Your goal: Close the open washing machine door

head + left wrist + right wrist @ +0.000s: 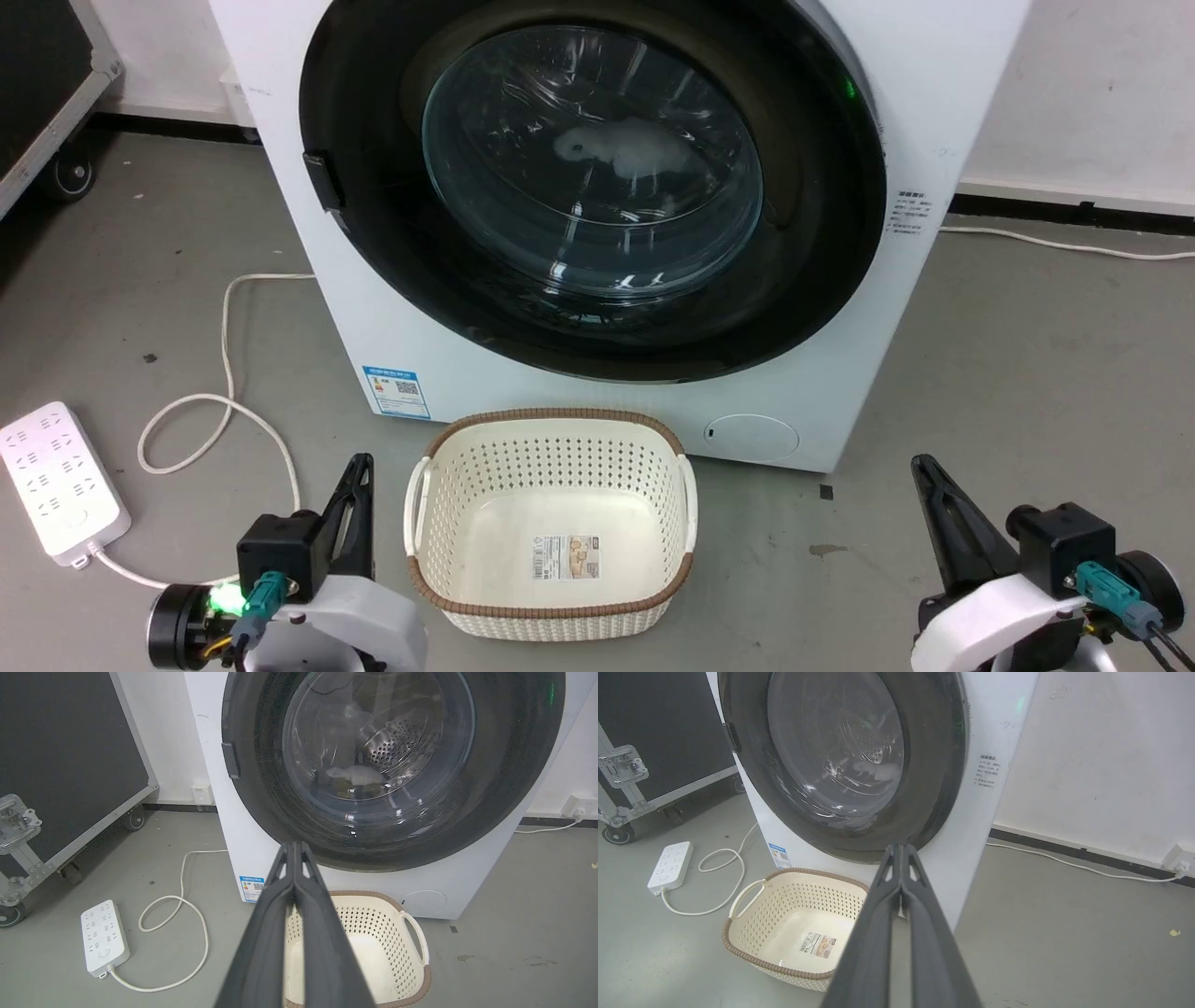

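well, from where i stood the job looked as good as done. the washing machine door [593, 187] lay flat against the front of the washing machine [943, 103]. its black rim sat snug in the white panel all the way round, with no gap that i could make out. whether the latch had actually caught, i could not tell by looking. the door stood up ahead of both claws and well apart from them, and neither touched it.

the left gripper [360, 469] hung low near the floor, its two dark fingers pressed together on nothing. the right gripper [922, 467] did the same off to the other side, fingers together and empty. between the two claws, just ahead of them, sat a cream laundry basket [551, 422], close under the door. out beyond the left claw, on the side away from the basket, a white power strip [58, 481] lay on the grey floor. something pale showed through the glass.

if anything was left, i'd guess only a firm press on the rim to be sure of the catch.
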